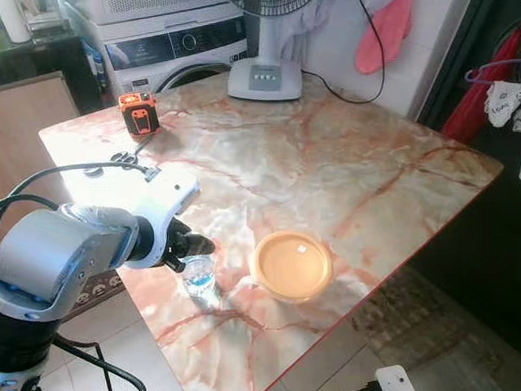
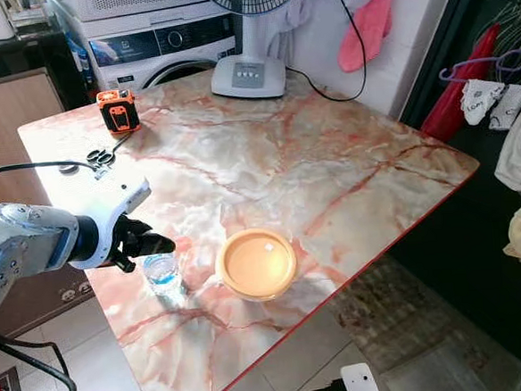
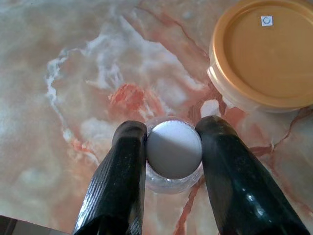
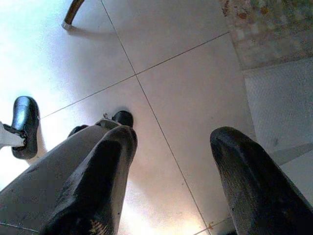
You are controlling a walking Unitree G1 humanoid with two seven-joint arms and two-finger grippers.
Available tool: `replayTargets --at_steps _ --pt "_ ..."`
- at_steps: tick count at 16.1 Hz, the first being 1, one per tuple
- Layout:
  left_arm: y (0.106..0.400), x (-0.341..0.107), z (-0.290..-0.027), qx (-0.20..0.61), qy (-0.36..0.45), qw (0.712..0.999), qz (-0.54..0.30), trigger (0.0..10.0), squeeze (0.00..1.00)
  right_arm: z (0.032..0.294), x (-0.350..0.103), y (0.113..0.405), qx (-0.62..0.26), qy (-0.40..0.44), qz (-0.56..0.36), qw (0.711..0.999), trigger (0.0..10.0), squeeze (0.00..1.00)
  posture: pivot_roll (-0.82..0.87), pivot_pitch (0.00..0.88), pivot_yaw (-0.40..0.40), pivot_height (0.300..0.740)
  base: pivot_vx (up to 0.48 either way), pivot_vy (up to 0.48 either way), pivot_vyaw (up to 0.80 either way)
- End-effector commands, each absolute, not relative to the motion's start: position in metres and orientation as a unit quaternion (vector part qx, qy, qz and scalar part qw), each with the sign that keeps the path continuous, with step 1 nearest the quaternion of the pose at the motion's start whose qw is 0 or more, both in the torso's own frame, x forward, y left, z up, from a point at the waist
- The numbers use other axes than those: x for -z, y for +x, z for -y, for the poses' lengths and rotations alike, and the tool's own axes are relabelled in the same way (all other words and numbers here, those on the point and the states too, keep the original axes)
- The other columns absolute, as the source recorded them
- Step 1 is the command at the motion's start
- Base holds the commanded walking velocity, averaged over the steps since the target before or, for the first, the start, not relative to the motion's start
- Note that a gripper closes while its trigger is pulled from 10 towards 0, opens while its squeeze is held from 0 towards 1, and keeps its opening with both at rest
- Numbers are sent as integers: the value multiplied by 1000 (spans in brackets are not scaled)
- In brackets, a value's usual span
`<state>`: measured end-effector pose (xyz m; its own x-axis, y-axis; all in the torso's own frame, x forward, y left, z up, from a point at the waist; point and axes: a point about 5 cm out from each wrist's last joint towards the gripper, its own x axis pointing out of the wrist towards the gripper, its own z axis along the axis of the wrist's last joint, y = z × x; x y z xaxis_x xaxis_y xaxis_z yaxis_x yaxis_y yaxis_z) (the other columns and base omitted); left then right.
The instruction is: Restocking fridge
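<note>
A small clear water bottle (image 1: 198,276) with a white cap (image 3: 173,149) stands upright near the front left edge of the marble table (image 1: 329,155). My left gripper (image 1: 193,248) reaches in from the left at cap height. Its two black fingers (image 3: 128,166) press against either side of the bottle's neck, so it is shut on the bottle. A round container with an orange lid (image 1: 292,265) sits just right of the bottle, apart from it. My right gripper (image 4: 173,137) hangs open over the tiled floor with nothing between its fingers.
A fan base (image 1: 265,77) stands at the table's far edge, with an orange and black device (image 1: 137,112) and scissors (image 1: 124,158) at the far left. A washing machine (image 1: 174,49) is behind the table. Clothes hang at the right. A white plug box (image 1: 394,383) lies on the floor.
</note>
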<state>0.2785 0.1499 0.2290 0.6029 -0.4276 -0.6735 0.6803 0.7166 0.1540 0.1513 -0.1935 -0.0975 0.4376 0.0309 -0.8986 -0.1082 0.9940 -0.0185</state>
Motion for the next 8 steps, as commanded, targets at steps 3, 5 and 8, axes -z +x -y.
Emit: replayTargets --at_steps 3,5,8 --pt "277 -223 -151 314 227 864 -320 10000 0 196 97 151 -39 -39 -530 846 10000 0 59 0 -80 740 0 0 0" --pt "279 -222 -152 307 234 867 -314 10000 0 196 97 151 -40 -40 -530 846 10000 0 57 0 -81 740 0 0 0" --pt "280 -222 -153 304 230 870 -312 10000 0 196 97 151 -40 -40 -530 846 10000 0 57 0 -82 740 0 0 0"
